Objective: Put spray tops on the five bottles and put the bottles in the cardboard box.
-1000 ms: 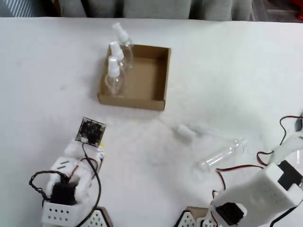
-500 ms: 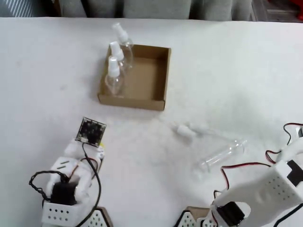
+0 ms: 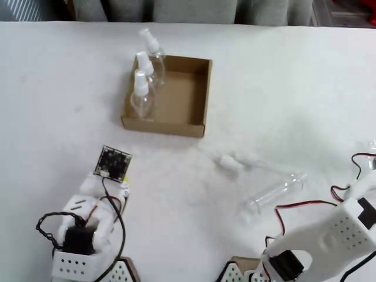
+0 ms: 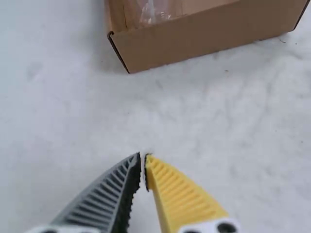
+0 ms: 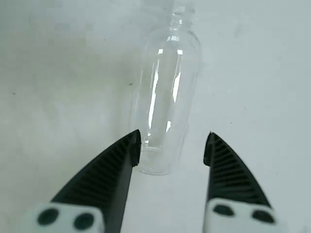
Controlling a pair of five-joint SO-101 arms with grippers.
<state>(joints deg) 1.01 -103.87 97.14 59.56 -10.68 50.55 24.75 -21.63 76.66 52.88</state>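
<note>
Left end effector (image 4: 143,158) closed, right end effector (image 5: 172,136) spread open

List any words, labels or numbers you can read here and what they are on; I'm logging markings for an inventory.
No text can be read.
The box has plain walls.
The capped bottles and the lying bottle are clear and carry no label.
The dark board shows only pale specks, too small to read.
</note>
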